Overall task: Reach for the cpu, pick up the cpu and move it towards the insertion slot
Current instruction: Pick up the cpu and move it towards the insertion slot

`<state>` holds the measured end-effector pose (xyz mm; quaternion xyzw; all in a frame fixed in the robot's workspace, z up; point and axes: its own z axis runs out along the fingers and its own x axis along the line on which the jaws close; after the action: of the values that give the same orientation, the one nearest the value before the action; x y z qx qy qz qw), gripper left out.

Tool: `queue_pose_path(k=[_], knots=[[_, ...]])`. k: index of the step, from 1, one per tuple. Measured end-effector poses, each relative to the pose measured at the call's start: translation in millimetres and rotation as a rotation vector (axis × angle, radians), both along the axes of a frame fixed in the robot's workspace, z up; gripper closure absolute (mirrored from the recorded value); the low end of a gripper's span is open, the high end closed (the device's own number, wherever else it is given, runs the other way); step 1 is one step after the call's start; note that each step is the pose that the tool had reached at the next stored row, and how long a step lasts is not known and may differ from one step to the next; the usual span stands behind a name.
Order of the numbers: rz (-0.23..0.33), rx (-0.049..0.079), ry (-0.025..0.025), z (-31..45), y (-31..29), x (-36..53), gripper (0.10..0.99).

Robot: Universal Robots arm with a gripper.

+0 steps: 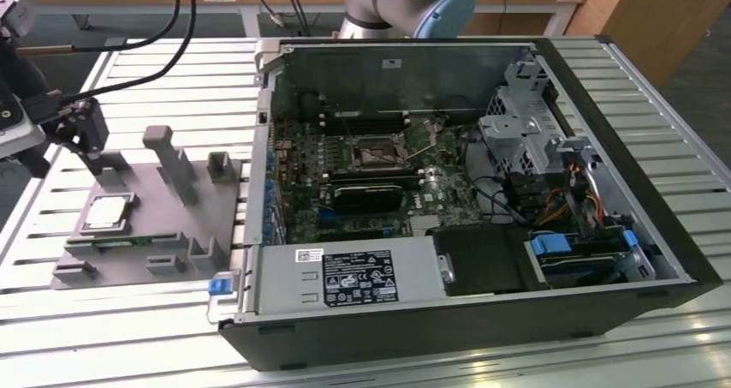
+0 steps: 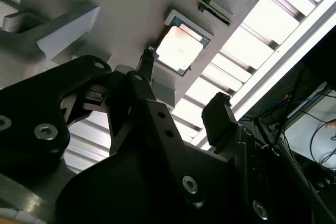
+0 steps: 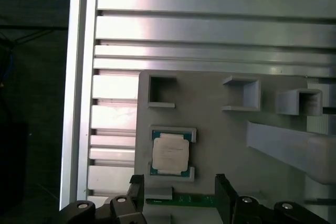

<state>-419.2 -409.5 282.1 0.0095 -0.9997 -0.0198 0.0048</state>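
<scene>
**Surface and edges.** A slatted aluminium table (image 1: 137, 54) carries a grey fixture plate (image 1: 143, 208) on the exterior view's left and an open computer case (image 1: 639, 148) on its right. The plate's near edge lies just beside the case's side wall.

**Task item.** The cpu (image 1: 106, 212) lies flat in a shallow recess of the fixture plate, silvery top up, on the part of the plate away from the case. In the first wrist view the cpu (image 3: 170, 153) has short raised lips on two opposite sides, and its other two sides are open. A green memory stick (image 3: 184, 200) lies in a groove just beside one lip. Upright posts (image 1: 171, 161) rise from the plate between the cpu and the case. The room directly above the chip is unobstructed.

**Target.** The insertion slot (image 1: 375, 154) sits on the motherboard inside the case, well apart from the cpu, with the case wall between the two. A black card (image 1: 365, 195) lies just beside the slot, and the space above the slot is open.

**Gripper.** The gripper (image 1: 86, 135) hangs over the far-left part of the plate in the exterior view, above the cpu and near it but apart from it. In both wrist views the jaws stand spread wide, with nothing between them. In the first wrist view the gripper (image 3: 178, 181) is just beside the chip. In the second wrist view the fingertips (image 2: 220, 114) are clear of the plate and the cpu (image 2: 180, 48) shows beyond them, untouched
</scene>
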Motion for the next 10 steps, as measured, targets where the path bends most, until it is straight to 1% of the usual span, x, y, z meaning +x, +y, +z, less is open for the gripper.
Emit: queue_pose_path(k=[1,10], knots=[[0.000,0.000,0.0000,-1.9,-0.1,-0.2,0.427],[0.000,0.000,0.0001,-18.1,-2.0,-3.1,0.427]])
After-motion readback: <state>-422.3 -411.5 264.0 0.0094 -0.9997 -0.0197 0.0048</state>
